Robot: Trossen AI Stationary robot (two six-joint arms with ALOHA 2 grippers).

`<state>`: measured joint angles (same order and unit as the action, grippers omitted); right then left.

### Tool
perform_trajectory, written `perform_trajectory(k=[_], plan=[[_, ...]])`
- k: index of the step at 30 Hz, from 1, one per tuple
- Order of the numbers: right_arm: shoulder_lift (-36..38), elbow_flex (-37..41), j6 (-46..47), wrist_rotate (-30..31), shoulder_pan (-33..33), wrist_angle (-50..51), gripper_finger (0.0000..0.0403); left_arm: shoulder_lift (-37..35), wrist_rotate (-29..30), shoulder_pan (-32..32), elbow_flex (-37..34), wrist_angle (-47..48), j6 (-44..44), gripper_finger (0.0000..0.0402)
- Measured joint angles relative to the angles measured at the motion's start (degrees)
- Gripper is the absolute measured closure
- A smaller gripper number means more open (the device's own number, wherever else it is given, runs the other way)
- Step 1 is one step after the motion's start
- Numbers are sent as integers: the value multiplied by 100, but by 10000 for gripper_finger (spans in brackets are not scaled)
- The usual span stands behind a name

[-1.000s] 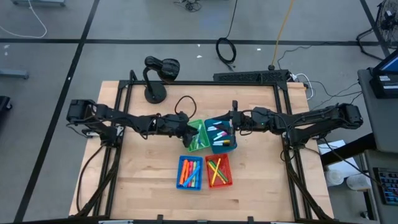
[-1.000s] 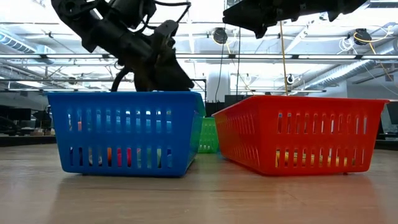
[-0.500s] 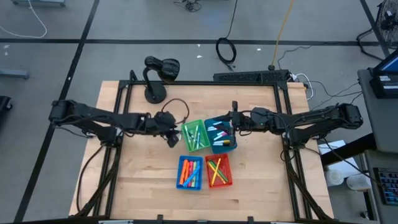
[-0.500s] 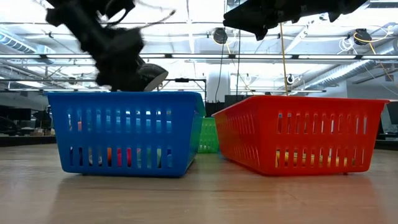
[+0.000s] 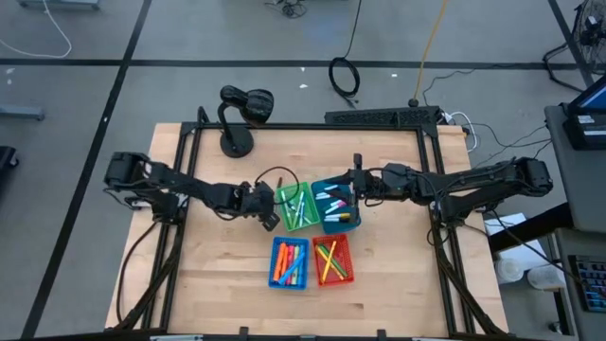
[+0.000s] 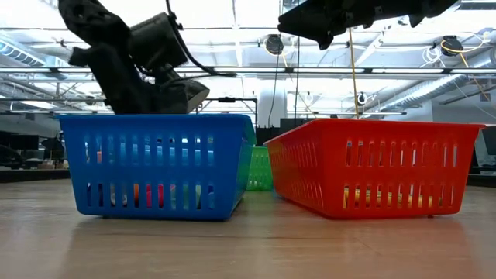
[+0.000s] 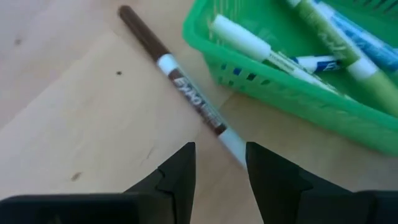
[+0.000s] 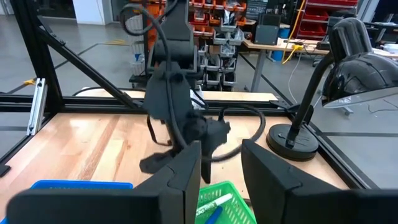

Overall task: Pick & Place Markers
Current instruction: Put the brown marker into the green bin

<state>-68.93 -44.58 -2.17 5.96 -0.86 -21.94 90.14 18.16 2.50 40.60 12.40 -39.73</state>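
Your left arm has pulled back in the last second: it was reaching over the green bin (image 5: 296,206), then swung out to the left, and now its left gripper (image 7: 220,163) sits low over the worktop (image 5: 218,265) just left of that bin, fingers spread apart and holding nothing. The right arm has not moved; its right gripper (image 8: 221,163) hangs over the teal bin (image 5: 335,207) with its fingers apart and nothing between them. The four bins have stayed where they were: green and teal side by side at the far middle, the blue bin (image 5: 290,262) and red bin (image 5: 332,260) just in front of them, each with markers lying inside. What matters for you is the brown marker (image 7: 180,82) in the left wrist view: it lies flat on the bare wood beside the green bin's wall, one end almost between the open fingers, the other pointing away. Judging by that, the left arm has lined up on a stray marker, and closing on it looks like the next step. Watch the bin wall; the marker lies close enough that a finger could nudge it.
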Motion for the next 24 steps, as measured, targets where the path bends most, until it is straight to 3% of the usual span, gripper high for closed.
perform_trajectory(k=[16, 24], plan=[[0, 0, 0, 0, 0, 1, 300, 321, -10, -247, 113, 300, 145, 256], [0, 0, 0, 2, 0, 8, 300, 657, -455, -379, 157, 573, 363, 257]])
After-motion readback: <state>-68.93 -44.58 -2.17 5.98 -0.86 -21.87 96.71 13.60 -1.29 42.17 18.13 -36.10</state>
